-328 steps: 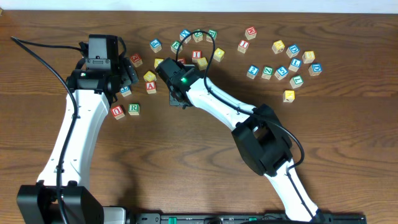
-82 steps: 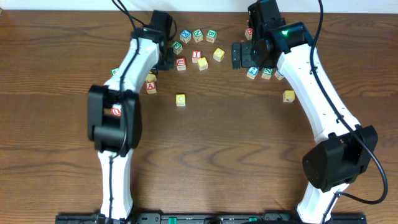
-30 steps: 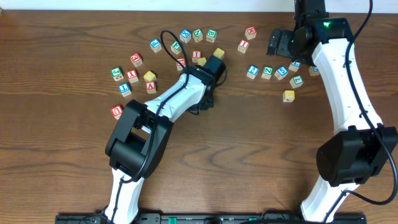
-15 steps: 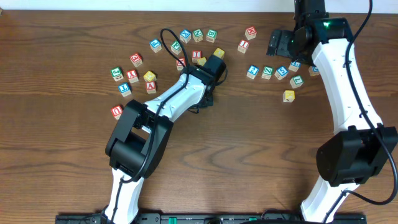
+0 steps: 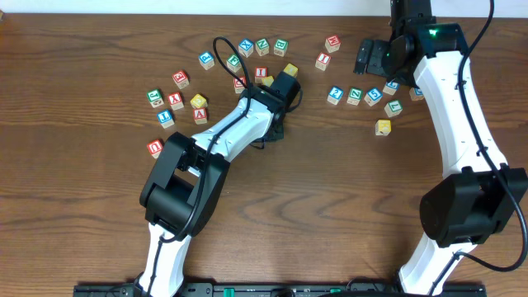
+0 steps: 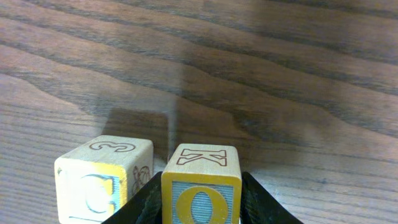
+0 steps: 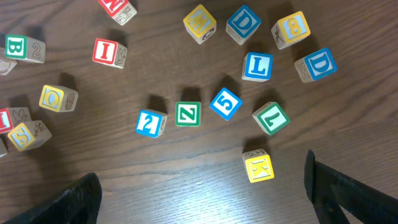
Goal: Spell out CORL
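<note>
A yellow-framed O cube [image 6: 201,190] stands on the table between the fingers of my left gripper [image 6: 202,182], which is opening. Close on its left stands a yellow-framed C cube [image 6: 99,186], with a narrow gap between the two. In the overhead view the left gripper [image 5: 266,134] is at mid-table and its arm hides both cubes. My right gripper [image 7: 208,199] hangs wide open and empty above the right-hand cubes [image 5: 375,56]. The cube with a white L on a blue face [image 7: 257,66] lies among them, flat on the table.
Loose letter cubes lie in three groups: left [image 5: 175,101], back middle [image 5: 262,46] and right [image 5: 373,96]. A yellow K cube [image 7: 258,166] sits alone at the front of the right-hand cubes. The left arm's cable [image 5: 223,49] loops over the back cubes.
Over the last second neither arm has moved visibly. Earlier the left arm swung from the left cubes to mid-table, and the right arm drew back to the right.
</note>
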